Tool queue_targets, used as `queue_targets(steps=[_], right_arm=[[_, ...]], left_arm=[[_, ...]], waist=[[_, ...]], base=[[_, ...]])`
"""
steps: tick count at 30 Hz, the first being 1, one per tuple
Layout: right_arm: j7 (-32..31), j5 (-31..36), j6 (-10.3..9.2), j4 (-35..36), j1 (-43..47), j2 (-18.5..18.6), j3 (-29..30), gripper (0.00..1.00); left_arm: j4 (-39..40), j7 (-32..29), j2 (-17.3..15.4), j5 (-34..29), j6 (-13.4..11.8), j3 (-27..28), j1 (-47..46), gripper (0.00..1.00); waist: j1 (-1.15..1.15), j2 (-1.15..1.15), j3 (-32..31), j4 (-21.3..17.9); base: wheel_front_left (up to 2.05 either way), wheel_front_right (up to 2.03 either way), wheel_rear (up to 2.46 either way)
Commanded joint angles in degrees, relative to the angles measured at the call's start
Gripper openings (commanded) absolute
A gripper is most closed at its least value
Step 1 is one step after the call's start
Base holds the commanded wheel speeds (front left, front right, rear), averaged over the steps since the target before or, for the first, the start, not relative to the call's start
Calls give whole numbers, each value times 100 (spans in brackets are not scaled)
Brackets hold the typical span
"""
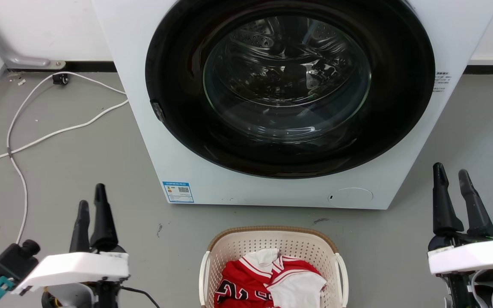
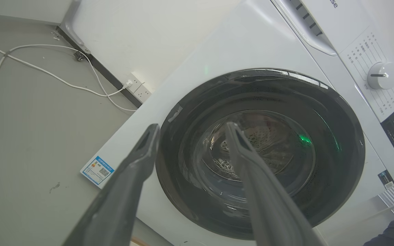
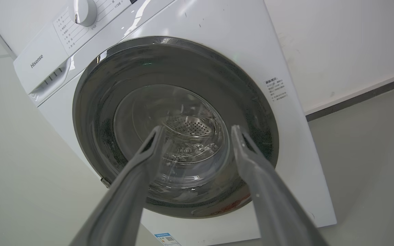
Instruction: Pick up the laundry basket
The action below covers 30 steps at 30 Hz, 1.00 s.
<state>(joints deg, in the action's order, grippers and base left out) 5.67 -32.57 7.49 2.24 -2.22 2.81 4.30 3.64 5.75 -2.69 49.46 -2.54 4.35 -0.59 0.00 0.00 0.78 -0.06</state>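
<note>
laundry basket sits on the floor just before the washer; left gripper and right gripper flank it, fingers spread, empty; grabbing one handle probably tips it, dumping the red jersey

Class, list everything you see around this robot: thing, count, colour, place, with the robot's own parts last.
white front-loading washing machine: one, white, dark round door, on grey floor ahead
cream perforated plastic laundry basket: one, cream, brown rim, on floor before the machine
red-and-white garments: count unclear, red and white, inside the basket
white cables: two strands, white, floor left of machine
blue label sticker: one, blue, machine's lower left front
left gripper: one, dark fingers, open, lower left
right gripper: one, dark fingers, open, lower right
</note>
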Motion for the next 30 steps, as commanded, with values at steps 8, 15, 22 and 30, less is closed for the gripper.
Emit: queue_targets(steps=[8, 15, 22, 30], right_arm=[[170, 975, 0, 383, 29, 15, -137, 100], [282, 1563, 0, 461, 98, 15, -207, 100], [386, 2056, 0, 396, 167, 15, -197, 100], [494, 2332, 0, 181, 331, 14, -281, 100]], left_arm=[[192, 163, -20, -858, 158, -339, 62, 100], [274, 272, -21, -1528, 374, -573, 106, 100], [272, 376, -21, -2421, 165, -811, 156, 100], [155, 483, -148, -3128, -48, -1206, 234, 100]], waist=[[0, 0, 22, -6], [0, 0, 26, -8], [0, 0, 25, -7], [0, 0, 18, -14]], base=[[0, 0, 0], [0, 0, 0], [0, 0, 0], [0, 0, 0]])
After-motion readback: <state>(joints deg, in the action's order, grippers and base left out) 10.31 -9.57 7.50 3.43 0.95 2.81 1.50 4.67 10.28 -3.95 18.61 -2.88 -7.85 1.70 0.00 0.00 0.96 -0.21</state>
